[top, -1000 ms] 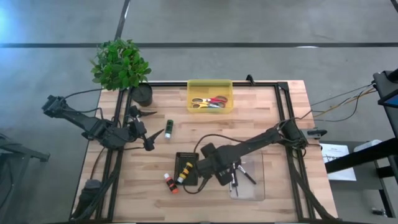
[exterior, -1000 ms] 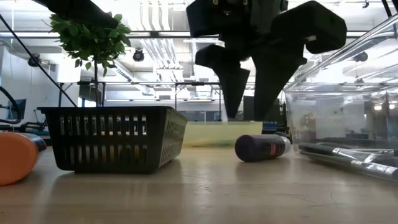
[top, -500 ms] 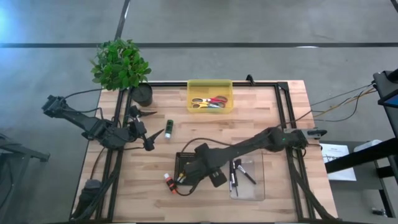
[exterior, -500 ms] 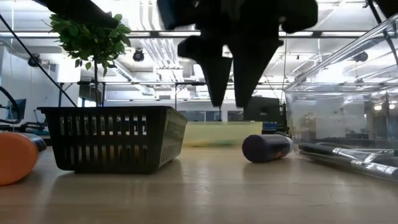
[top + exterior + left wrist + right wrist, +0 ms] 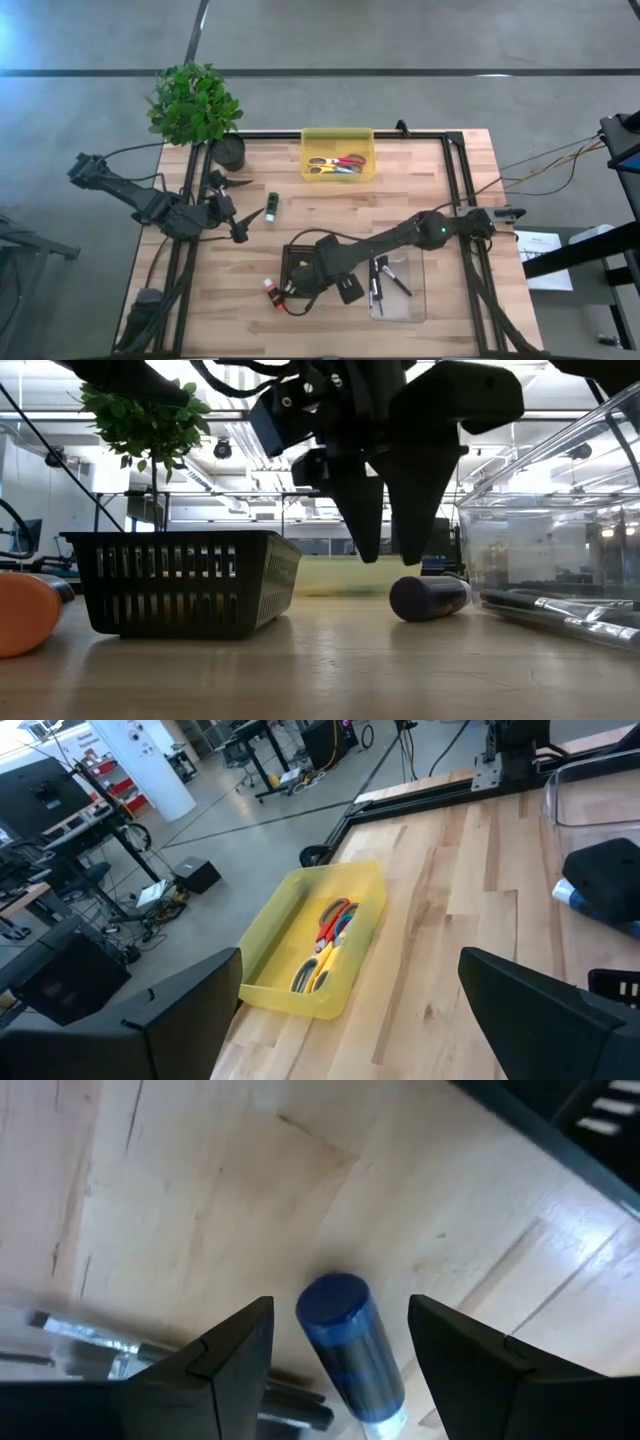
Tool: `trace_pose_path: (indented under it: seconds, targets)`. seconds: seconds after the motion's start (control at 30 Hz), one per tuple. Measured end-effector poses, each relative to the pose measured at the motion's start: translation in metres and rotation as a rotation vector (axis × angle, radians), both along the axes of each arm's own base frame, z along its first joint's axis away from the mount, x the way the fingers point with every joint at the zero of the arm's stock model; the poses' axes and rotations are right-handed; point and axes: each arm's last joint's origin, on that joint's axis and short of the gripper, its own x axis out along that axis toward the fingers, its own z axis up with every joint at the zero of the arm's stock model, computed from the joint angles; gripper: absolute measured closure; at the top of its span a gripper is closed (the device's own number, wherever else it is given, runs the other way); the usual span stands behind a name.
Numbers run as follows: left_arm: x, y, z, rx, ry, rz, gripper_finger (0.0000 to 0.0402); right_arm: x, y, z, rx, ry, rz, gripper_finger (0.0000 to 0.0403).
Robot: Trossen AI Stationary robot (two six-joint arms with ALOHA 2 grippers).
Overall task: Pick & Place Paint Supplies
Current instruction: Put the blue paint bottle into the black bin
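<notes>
The right gripper [image 5: 335,1350] has swung toward nine o'clock and is now hovering, jaws open, over the dark blue-capped paint tube [image 5: 350,1342] beside the black slatted basket [image 5: 180,580], readying a grasp. The left gripper [image 5: 240,222] is waiting open.

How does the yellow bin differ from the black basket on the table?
The yellow bin has smooth solid walls; the black basket has slotted ones. The yellow bin holds scissors, while the black basket's inside is mostly hidden under the right arm. Both are open-topped rectangles on the wooden table.
</notes>
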Motion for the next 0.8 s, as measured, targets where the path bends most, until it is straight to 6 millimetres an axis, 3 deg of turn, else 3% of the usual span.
trace_pose_path:
  seconds: [0.3, 0.63, 0.8]
  targets:
    - [0.000, 0.000, 0.000, 0.000, 0.000, 0.000, 0.0023, -0.006, -0.003, -0.026, -0.019, 0.062, 0.006, 0.0172]
    - [0.000, 0.000, 0.000, 0.000, -0.001, 0.000, 0.0023, -0.008, -0.007, -0.039, -0.027, 0.079, 0.014, 0.0173]
    - [0.000, 0.000, 0.000, -0.001, -0.001, -0.001, 0.0023, -0.007, -0.009, -0.039, -0.028, 0.074, 0.022, 0.0213]
